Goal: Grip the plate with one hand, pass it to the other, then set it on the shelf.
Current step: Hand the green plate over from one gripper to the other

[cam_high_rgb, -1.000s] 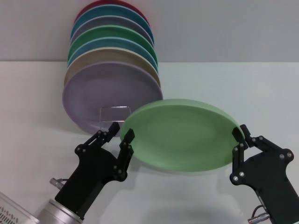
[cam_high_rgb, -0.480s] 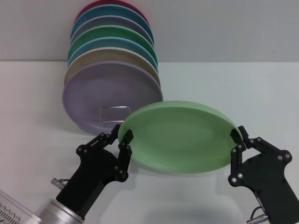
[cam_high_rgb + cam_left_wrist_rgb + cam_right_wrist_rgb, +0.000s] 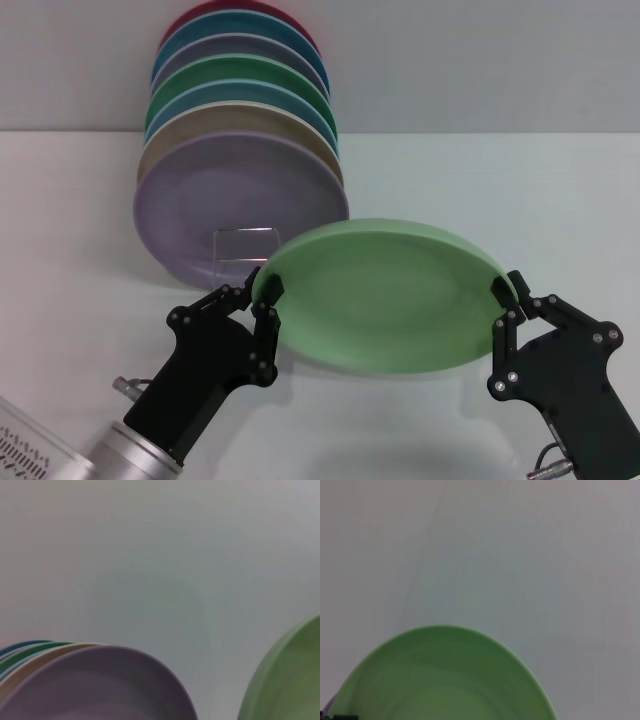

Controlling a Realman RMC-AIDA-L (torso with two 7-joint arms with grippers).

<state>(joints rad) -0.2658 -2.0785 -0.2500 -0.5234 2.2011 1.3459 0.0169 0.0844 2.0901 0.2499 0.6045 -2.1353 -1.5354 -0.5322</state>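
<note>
The round, shallow, mint-green plastic plate [image 3: 385, 296] is held in the air above the white counter [image 3: 520, 190], tilted so its hollow faces the near side, just in front of a row of coloured plates [image 3: 240, 150] standing on edge at the far left. Over the last second the black two-fingered left hand [image 3: 260, 302] has closed on the rim it was already straddling: its fingers are now closed around the plate's left edge, where a second ago a small gap was seen. The black two-fingered right hand [image 3: 508, 297] is still shut on the right edge, so the plate is pinched from both sides at once (the handover is at its midpoint, by this reading). The plate itself has barely moved.

What remains is judged to be the release by the right hand, after which the plate can be carried by the left hand alone to the thin silver wire shelf [image 3: 246, 243], whose upright loop is seen just beyond the plate, in front of the lavender plate [image 3: 240, 205].
</note>
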